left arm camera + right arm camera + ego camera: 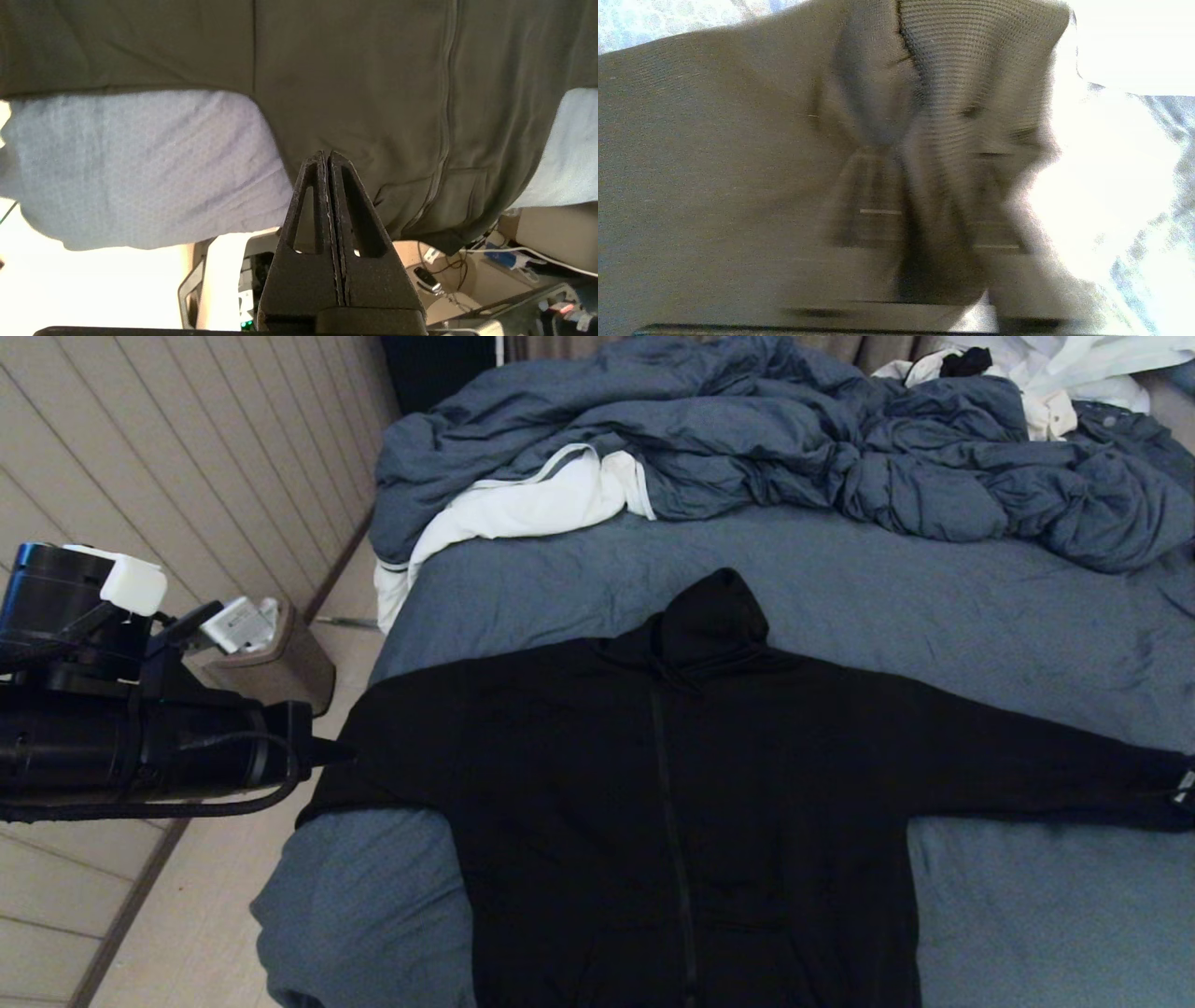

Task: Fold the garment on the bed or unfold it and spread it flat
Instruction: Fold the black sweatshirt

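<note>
The black hooded garment lies front up on the bed, zipper down its middle, hood toward the far side and both sleeves stretched out sideways. My left gripper hangs beside the bed's left edge, level with the left sleeve's end; its fingers are pressed together with nothing between them, pointing across the garment. My right gripper sits at the right sleeve's end, mostly out of the head view. In the right wrist view the ribbed cuff bunches up between its fingers, pinched in the gripper.
A crumpled blue-grey duvet with white lining covers the bed's far side, with white clothing at the far right corner. A small bin stands on the floor by the panelled wall. Cables lie near the bed's foot.
</note>
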